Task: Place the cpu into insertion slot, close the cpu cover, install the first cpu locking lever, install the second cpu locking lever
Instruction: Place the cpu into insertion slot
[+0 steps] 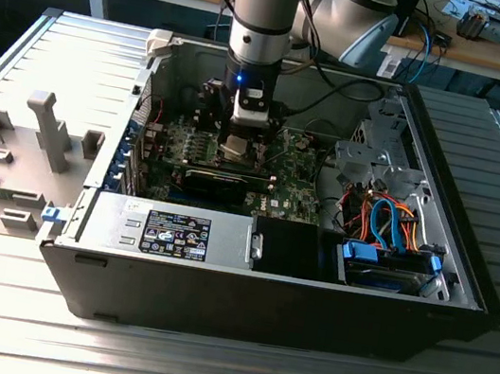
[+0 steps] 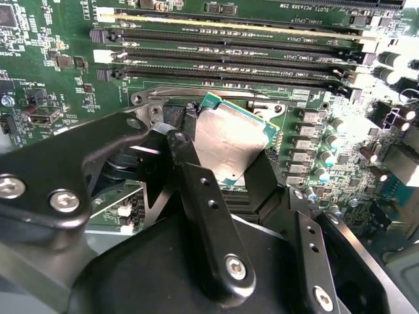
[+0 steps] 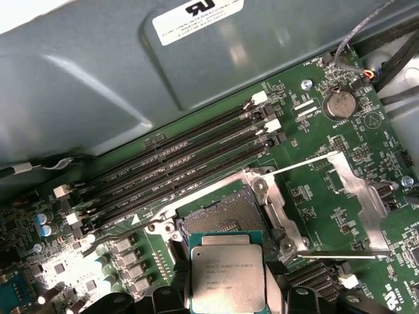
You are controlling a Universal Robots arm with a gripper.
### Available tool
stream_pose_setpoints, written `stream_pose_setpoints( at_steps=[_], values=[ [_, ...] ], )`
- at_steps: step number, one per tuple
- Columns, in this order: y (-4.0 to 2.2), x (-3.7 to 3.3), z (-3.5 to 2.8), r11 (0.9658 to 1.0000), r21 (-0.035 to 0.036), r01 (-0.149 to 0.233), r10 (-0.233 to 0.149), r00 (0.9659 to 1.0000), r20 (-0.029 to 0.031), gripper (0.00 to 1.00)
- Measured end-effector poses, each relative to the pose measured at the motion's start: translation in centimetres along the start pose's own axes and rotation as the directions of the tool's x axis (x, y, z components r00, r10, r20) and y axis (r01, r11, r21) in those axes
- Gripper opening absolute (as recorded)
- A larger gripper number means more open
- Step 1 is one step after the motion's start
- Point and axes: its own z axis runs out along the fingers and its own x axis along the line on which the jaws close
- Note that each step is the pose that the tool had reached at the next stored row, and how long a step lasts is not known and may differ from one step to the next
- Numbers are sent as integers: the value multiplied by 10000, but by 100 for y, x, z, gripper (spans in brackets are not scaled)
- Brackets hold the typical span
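In the exterior view, a grey fixture (image 1: pixel 48 129) is seen on the ribbed bench (image 1: pixel 200 371) at the exterior view's left, beside the open computer case (image 1: pixel 261 294). The gripper (image 1: pixel 238 144) is positioned over the middle of the green motherboard (image 1: pixel 296 171), and coloured cables (image 1: pixel 388 220) are bunched at the exterior view's right. The cpu (image 2: pixel 229 140) is clamped between the black fingers (image 2: pixel 206 209), gripped at two opposite edges. In both wrist views it is shown as a small flat square with a pale silver-grey metal top on a green-edged base. In the first wrist view it is held at the near edge of the insertion slot (image 3: pixel 219 212), whose dark centre is mostly uncovered; whether the two touch cannot be told. Long black memory slots (image 3: pixel 177 170) are seen just beyond the socket. The cpu cover (image 3: pixel 359 193), a thin silvery frame with a square window, stands open beside the slot.
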Motion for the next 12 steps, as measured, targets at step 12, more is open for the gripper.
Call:
stream_pose_setpoints(
  at_steps=[12],
  values=[
    [0,0,14,9984,34,-556,556,9985,12,54]
  ],
)
